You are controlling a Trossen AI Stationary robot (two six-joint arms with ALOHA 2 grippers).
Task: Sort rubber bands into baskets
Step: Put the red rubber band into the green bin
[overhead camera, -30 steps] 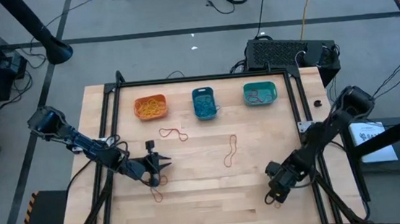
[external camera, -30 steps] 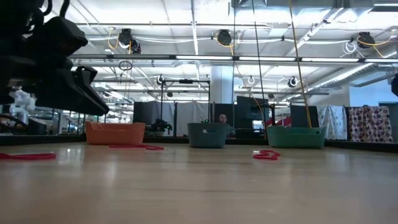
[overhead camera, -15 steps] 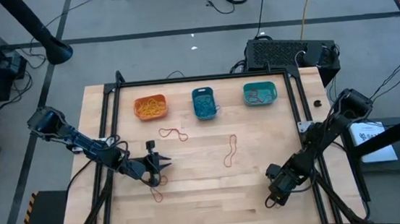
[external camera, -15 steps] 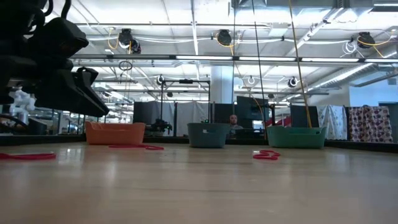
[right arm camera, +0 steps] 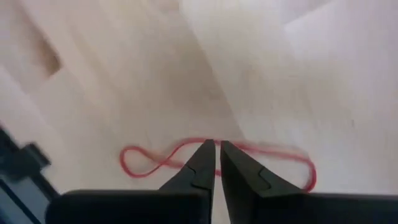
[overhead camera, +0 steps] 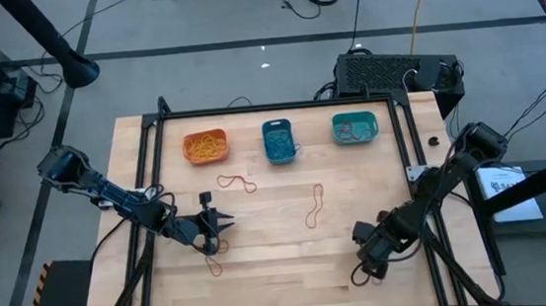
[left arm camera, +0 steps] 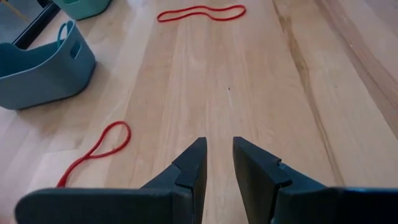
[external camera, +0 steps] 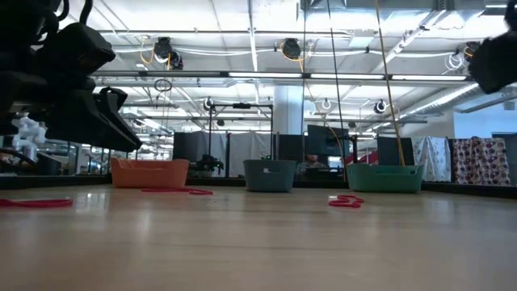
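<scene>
Right gripper low at the table's front edge, toward the right corner, fingertips pinched nearly together above a red rubber band.

Left gripper sits toward the front-left — fingers narrowly parted, holding nothing; a red band lies just in front of it. Two more red bands lie mid-table and nearer the baskets. Orange basket, blue basket and teal basket line the back edge — all holding bands.
</scene>
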